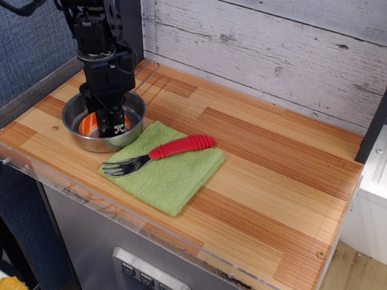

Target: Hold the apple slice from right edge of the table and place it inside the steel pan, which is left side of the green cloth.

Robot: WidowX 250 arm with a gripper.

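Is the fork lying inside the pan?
No, the fork lies on the green cloth, beside the pan, which holds only the apple slice.

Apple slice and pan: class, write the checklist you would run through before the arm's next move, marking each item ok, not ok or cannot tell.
1. apple slice inside the steel pan: ok.
2. Pan left of the green cloth: ok.
3. pincer open, slice released: cannot tell.
4. Slice resting flat on pan floor: cannot tell, arm hides part.
5. fork lying on the cloth, clear of the pan: ok.
6. Space above pan free for lifting out: ok.
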